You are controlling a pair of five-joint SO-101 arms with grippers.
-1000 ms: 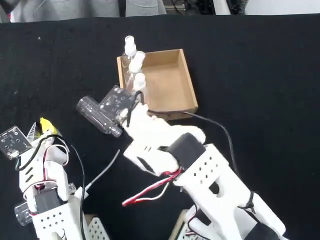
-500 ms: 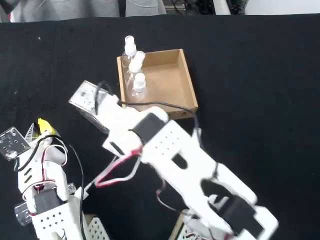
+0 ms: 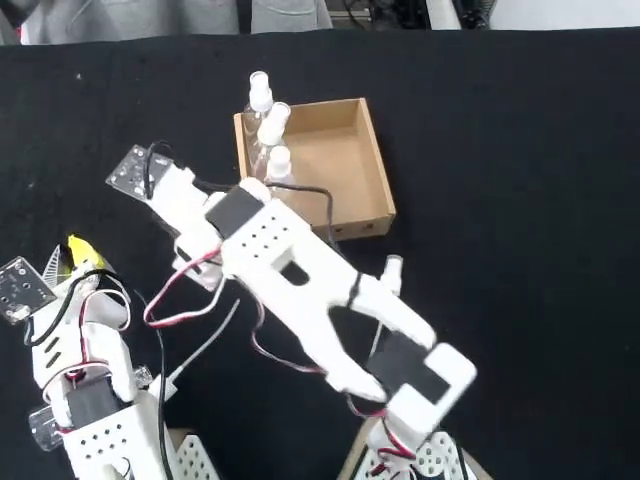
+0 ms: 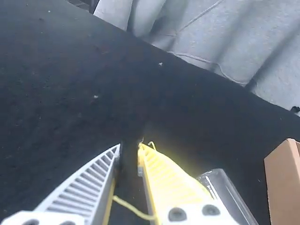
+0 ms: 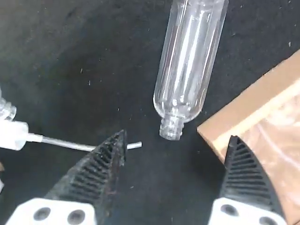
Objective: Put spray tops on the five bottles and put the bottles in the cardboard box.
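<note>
A clear uncapped bottle (image 5: pixel 187 61) lies on the black table with its neck pointing at my right gripper (image 5: pixel 178 136). That gripper is open, one black finger on each side of the neck and a little short of it. A loose spray top (image 5: pixel 11 133) with its long tube lies beside one finger. My right arm (image 3: pixel 260 240) stretches over the table left of the cardboard box (image 3: pixel 345 190). Three bottles with spray tops (image 3: pixel 273 120) stand along the box's left wall. My left gripper (image 4: pixel 129 147) is shut, low at the near left, with a clear bottle (image 4: pixel 225 187) beside its yellow finger.
A corner of the cardboard box (image 5: pixel 253 112) lies close to the bottle's neck. Another white spray top (image 3: pixel 392 268) shows past the right arm, and a thin tube (image 3: pixel 205 345) lies between the arms. A clear bottle (image 3: pixel 42 425) rests by the left arm's base.
My right arm has swung left from the box's front edge across the table and now covers the lying bottle in the high view. The left arm has stayed put.
</note>
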